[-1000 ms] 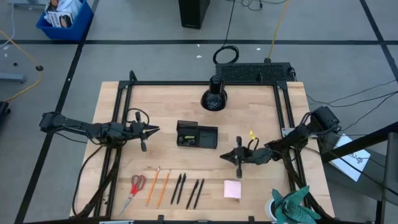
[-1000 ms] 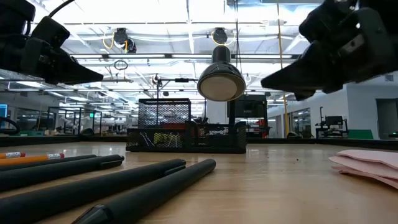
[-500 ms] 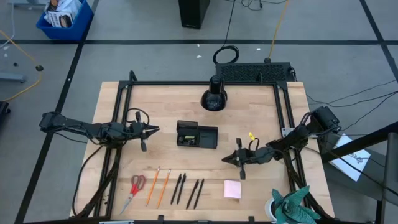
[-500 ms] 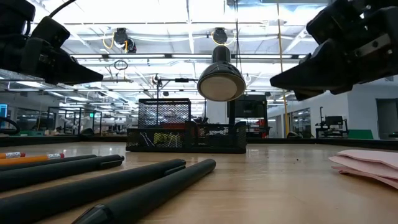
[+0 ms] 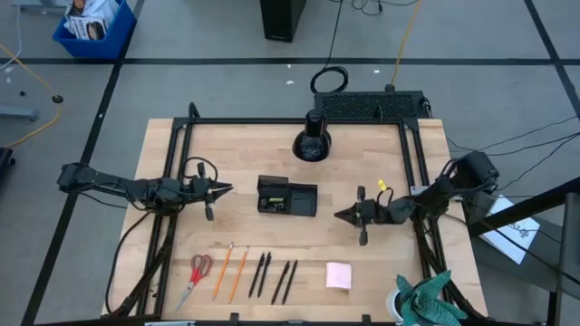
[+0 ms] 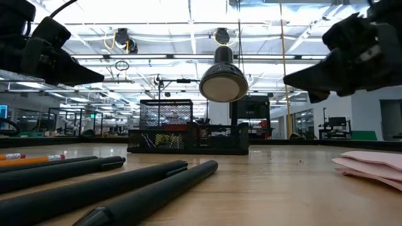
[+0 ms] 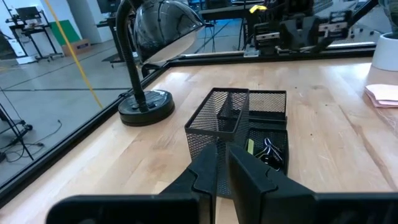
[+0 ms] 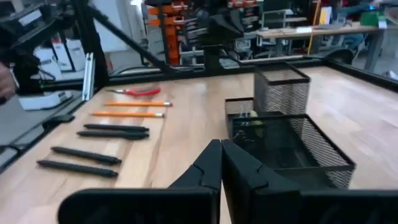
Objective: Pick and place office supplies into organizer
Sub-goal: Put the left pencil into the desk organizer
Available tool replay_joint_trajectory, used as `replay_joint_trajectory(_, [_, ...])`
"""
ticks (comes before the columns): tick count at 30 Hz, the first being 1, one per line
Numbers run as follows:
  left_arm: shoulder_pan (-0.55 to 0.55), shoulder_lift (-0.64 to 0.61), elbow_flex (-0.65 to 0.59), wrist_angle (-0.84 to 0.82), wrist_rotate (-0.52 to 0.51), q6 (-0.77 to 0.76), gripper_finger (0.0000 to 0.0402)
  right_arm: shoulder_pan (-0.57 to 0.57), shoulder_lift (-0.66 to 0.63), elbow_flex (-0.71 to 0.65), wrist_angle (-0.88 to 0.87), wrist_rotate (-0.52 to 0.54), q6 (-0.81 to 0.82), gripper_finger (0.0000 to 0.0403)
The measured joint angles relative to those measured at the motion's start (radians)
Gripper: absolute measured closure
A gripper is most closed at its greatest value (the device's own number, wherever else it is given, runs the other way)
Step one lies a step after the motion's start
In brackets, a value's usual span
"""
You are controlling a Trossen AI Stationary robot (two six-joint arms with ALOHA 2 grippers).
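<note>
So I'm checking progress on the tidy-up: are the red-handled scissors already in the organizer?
No, in the high view the scissors lie on the table's front edge left of the pencils, well apart from the organizer.

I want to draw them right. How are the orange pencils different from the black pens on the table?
The two thin orange wooden pencils are bright orange with pale tips; the four black pens are dark all over. In the low view the pens look thicker than the pencils. The pencils lie next to the red-handled scissors; the pens lie nearer the pink sticky-note pad. Both kinds are long, slim, and lie flat in one row on the wooden table.
</note>
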Motion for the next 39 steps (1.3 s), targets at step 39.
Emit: replay_joint_trajectory(39, [0.0,0.0,0.0,-0.059,0.055,-0.06,0.036,0.068,-1.058,-0.105,-0.854,0.065,-0.168,0.0403])
